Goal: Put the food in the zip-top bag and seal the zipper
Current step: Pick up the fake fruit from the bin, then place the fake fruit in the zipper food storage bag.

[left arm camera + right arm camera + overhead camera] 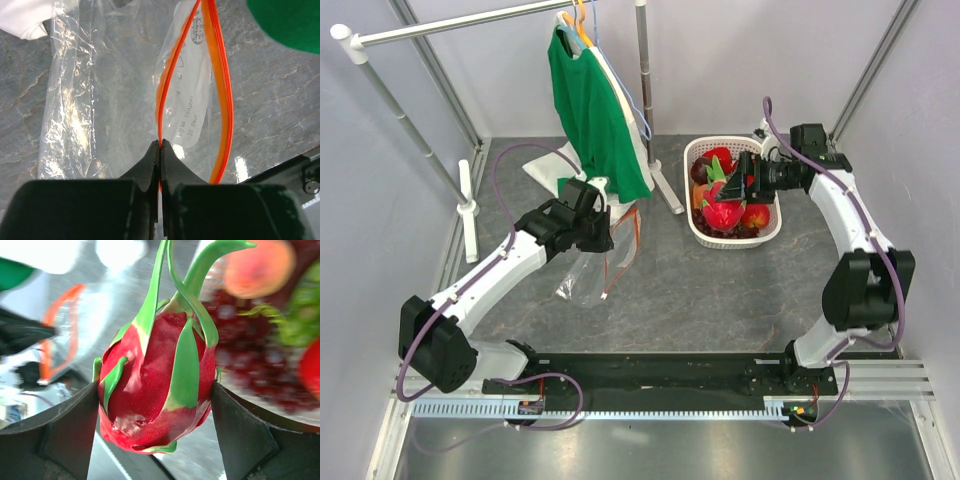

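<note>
A pink dragon fruit (155, 385) with green tips fills the right wrist view, and my right gripper (154, 387) is shut on it, one finger pressing each side. From above, that gripper (730, 195) holds the fruit (723, 213) at the left side of the white basket (767, 236), where other red and orange fruits (756, 215) lie. The clear zip-top bag (585, 275) hangs floppy left of centre. My left gripper (160, 145) is shut on one side of the orange-red zipper (167, 85); the other side (222, 100) bows away, leaving the mouth open.
A green shirt (595, 110) hangs on a hanger from a metal rack, just behind the left gripper (600, 225). A rack post (655, 150) stands between the bag and the basket. White cloth (545, 165) lies at the back left.
</note>
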Controlling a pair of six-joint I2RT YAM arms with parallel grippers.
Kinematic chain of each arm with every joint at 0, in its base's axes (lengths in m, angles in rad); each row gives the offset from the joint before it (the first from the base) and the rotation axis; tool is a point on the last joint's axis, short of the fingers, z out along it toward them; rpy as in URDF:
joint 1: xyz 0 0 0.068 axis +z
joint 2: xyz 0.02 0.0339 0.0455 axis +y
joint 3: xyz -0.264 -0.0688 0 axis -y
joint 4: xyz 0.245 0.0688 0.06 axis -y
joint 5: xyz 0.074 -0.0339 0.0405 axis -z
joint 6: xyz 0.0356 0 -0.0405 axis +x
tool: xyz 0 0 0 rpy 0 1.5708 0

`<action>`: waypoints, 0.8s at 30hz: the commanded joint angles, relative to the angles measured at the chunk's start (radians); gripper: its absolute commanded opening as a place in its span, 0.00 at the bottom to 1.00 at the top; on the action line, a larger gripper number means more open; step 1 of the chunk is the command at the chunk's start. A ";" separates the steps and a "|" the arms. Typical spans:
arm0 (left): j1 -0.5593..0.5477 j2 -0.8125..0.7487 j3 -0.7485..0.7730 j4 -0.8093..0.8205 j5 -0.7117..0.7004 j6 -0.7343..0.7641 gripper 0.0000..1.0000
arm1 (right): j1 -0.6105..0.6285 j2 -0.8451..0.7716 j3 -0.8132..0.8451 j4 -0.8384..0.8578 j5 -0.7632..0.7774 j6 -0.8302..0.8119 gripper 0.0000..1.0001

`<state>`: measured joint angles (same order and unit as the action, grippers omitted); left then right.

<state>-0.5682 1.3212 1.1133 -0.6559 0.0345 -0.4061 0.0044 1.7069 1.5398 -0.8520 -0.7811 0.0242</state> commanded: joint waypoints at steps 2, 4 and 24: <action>0.027 0.000 0.014 0.006 0.076 -0.065 0.02 | 0.028 -0.188 -0.153 0.287 -0.150 0.269 0.65; 0.028 0.001 0.014 0.006 0.087 -0.077 0.02 | 0.032 -0.211 -0.194 0.315 -0.158 0.316 0.64; 0.056 0.061 0.010 -0.024 0.194 -0.252 0.02 | 0.353 -0.517 -0.610 1.070 0.143 1.066 0.60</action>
<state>-0.5137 1.3518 1.1133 -0.6689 0.1947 -0.5842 0.3000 1.1927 0.9615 0.0032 -0.7269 0.9245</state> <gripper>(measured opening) 0.025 0.874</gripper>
